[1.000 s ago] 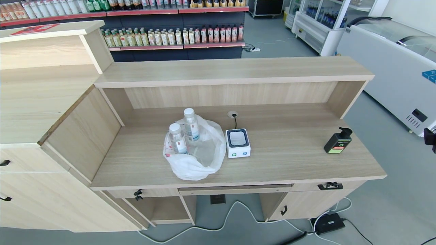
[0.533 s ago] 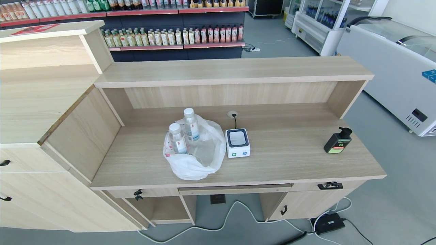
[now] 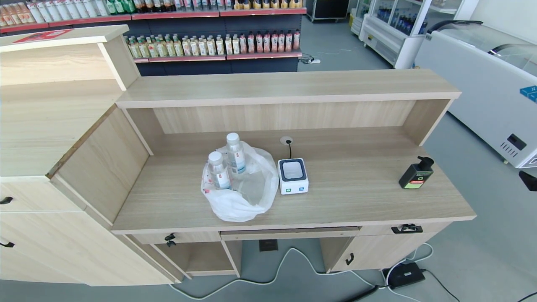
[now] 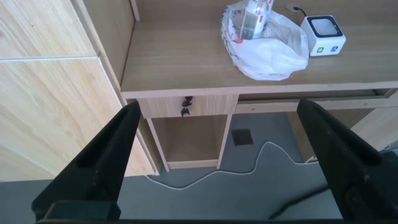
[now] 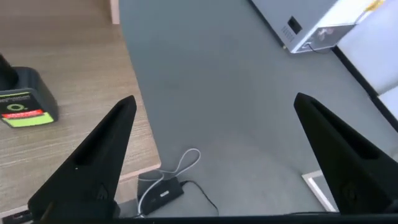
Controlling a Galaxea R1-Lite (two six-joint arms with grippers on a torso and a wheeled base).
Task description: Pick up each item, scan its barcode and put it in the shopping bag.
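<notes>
Two clear plastic water bottles (image 3: 219, 172) are already stood in the white plastic shopping bag (image 3: 239, 203) on the light wooden table (image 3: 356, 201). The dark green-labelled pump bottle (image 3: 415, 175) at its right end is left to be scanned. The left tool (image 4: 217, 106) and right tool (image 5: 214, 99) are spread, empty.

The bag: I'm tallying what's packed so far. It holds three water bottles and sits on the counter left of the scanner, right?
Not three: the head view shows the bag holding two water bottles, a nearer bottle and a farther bottle. It does sit on the counter left of the scanner.
</notes>
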